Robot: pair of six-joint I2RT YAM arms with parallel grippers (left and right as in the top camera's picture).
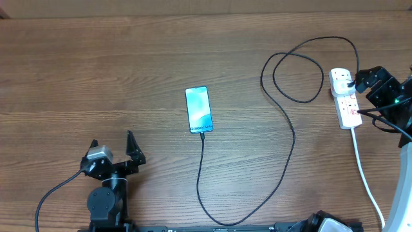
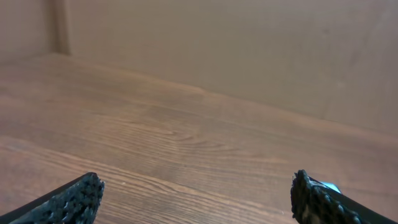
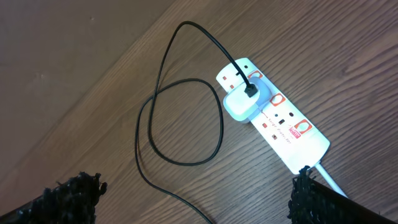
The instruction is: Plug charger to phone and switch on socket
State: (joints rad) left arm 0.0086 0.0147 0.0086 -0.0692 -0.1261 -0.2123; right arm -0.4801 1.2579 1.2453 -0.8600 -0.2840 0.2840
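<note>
1. The right pincer (image 3: pixel 193 200), jaws spread wide and holding nothing, hovers above the socket (image 3: pixel 292 134), which lies near the bench's (image 1: pixel 96 64) right edge.
2. The socket is a white power strip, rigid but probably light. It may skid or tip under a sideways push, so its red-marked switch (image 3: pixel 277 98) is best pressed straight down.
3. A pale adapter block (image 3: pixel 239 104) sits in one outlet. The black charger cable (image 3: pixel 221 121) leaves it in loose loops. The cable is thin and limp and looks easy to snag.
4. The cable sweeps towards the front edge, then rises to the phone (image 1: pixel 199 109), which lies mid-bench with its screen up. The cable tip meets the phone's near short edge and appears seated, though that cannot be confirmed.
5. The phone looks slim, smooth and liable to slide. If it needs steadying, hold its long edges, not the glass.
6. The left pincer (image 1: pixel 114 149), also spread and empty, waits near the front-left corner, well apart from everything.
</note>
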